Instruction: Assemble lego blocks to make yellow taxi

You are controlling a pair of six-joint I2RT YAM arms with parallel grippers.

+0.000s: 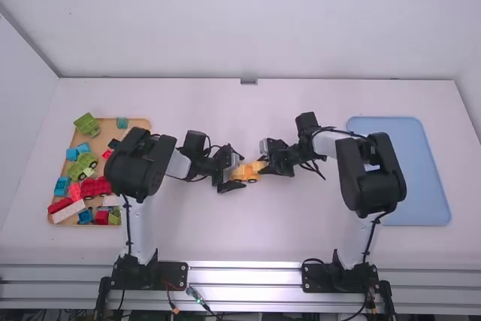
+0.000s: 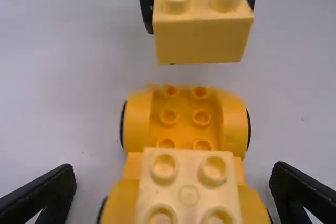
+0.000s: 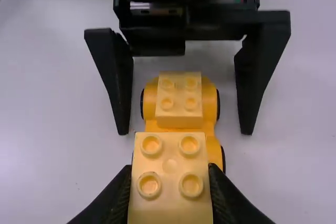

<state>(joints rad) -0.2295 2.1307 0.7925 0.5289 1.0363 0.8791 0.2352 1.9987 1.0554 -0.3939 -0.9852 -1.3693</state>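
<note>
Around one end of the yellow car base (image 1: 242, 175), my left gripper (image 1: 231, 178) is open; in the left wrist view the left gripper (image 2: 173, 195) has a finger at each side, apart from the car base (image 2: 184, 116). A light yellow block (image 2: 191, 184) sits on that end. My right gripper (image 1: 264, 165) is shut on a second light yellow block (image 2: 202, 40), held above the base's other end. In the right wrist view the right gripper (image 3: 170, 182) grips this block (image 3: 169, 163) by its sides, covering part of the base (image 3: 209, 100).
At the left stands a wooden tray (image 1: 143, 122) with red, blue and green blocks and green and red vehicle pieces. A blue tray (image 1: 421, 178) lies at the right, beyond the right arm.
</note>
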